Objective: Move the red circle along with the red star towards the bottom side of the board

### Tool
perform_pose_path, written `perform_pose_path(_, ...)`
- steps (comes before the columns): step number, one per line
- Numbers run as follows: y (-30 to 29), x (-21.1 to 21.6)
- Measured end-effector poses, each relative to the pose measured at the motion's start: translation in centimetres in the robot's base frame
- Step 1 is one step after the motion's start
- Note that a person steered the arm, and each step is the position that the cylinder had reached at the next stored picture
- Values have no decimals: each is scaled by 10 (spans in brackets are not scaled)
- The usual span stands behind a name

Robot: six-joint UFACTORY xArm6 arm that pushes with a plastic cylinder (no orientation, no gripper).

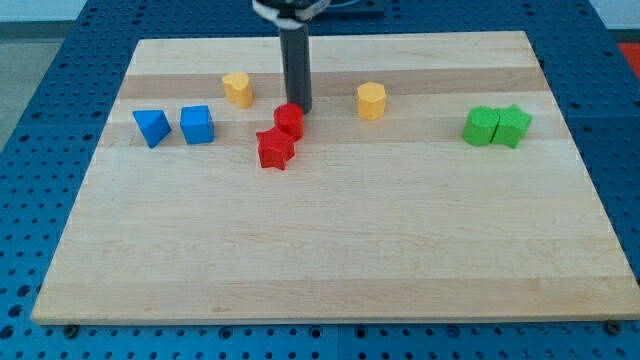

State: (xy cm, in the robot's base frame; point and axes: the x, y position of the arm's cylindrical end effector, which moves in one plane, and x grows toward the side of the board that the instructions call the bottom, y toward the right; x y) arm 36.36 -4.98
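Pale wooden board [330, 250], planked, resting on a blue perforated table [40, 100]. The rod holds nothing: my tip [300, 109] touches the red circle [289, 120] at its 1 o'clock edge, with the red star [275, 149] touching that circle at 7 o'clock, both above board centre. Also present: yellow blocks at 10 o'clock [238, 88] and 2 o'clock [371, 100] of the circle, a blue triangle [151, 127] and blue cube [197, 124] at 9 o'clock, and two touching green blocks [497, 126] at 3 o'clock.

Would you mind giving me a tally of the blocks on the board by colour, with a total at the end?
Red: 2, the red circle and the red star, touching, with my tip at the circle's top edge.
Blue: 2, the blue triangle and the blue cube.
Yellow: 2, the left yellow block and the right yellow block.
Green: 2, the left green block and the right green block.
Total: 8
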Motion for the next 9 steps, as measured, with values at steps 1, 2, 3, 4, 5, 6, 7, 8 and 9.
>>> perform_pose_path(1,-8,38)
perform_pose_path(2,-9,73)
perform_pose_path(3,-36,71)
perform_pose_path(4,-58,71)
perform_pose_path(5,-81,85)
perform_pose_path(6,-87,100)
perform_pose_path(7,-106,103)
perform_pose_path(8,-128,118)
perform_pose_path(9,-128,125)
